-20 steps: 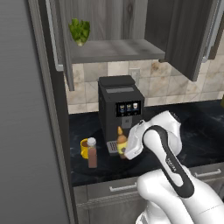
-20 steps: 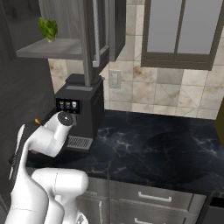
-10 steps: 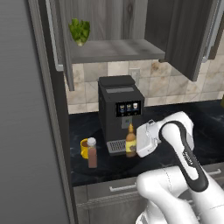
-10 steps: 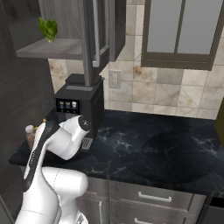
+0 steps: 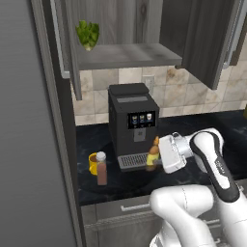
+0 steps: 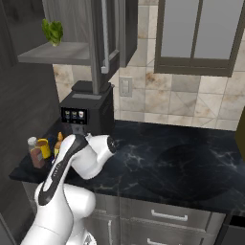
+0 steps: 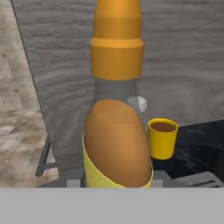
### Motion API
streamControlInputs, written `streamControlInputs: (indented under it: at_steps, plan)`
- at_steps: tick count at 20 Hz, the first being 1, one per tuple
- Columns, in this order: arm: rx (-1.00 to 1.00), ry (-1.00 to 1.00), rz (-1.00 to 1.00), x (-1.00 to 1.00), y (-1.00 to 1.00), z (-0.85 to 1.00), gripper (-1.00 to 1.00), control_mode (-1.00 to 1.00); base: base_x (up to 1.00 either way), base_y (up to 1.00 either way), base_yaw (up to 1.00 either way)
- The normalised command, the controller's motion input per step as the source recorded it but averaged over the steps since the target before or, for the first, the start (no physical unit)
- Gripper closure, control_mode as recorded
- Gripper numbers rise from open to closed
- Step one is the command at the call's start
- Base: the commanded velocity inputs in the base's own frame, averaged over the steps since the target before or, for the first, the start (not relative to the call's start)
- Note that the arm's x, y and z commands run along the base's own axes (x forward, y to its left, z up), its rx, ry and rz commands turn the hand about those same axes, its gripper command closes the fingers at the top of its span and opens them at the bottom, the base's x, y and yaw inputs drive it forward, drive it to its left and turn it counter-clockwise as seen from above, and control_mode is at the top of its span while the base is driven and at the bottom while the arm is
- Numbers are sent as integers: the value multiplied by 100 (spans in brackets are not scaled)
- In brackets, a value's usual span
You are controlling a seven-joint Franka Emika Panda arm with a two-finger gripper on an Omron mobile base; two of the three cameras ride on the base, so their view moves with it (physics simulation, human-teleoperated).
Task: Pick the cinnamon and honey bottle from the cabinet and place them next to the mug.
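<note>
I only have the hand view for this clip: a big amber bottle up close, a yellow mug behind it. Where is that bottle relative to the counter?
Observer: The honey bottle sits at the tool, low over the black counter, just before the coffee machine.
Operator: Is the cinnamon down yet?
Observer: Yes, the cinnamon stands upright on the counter, right beside the mug.
Operator: What remains in the cabinet?
Observer: On the cabinet shelf, a leafy green item.
</note>
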Motion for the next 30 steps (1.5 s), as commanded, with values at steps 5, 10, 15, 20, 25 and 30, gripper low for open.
streamControlInputs:
  at_steps: [5,10,15,20,25,30]
  plan:
    - [5,-3,8,0,11,-67,100,-100,0,0,0]
    - [0,0,20,1,25,-29,100,-100,0,0,0]
    - [0,-1,26,3,20,-30,100,-100,0,0,0]
    - [0,-3,18,0,18,-30,100,-100,0,0,0]
    - [0,-4,2,0,9,-30,100,-100,0,0,0]
    - [0,-3,-4,0,5,-21,100,-100,0,0,0]
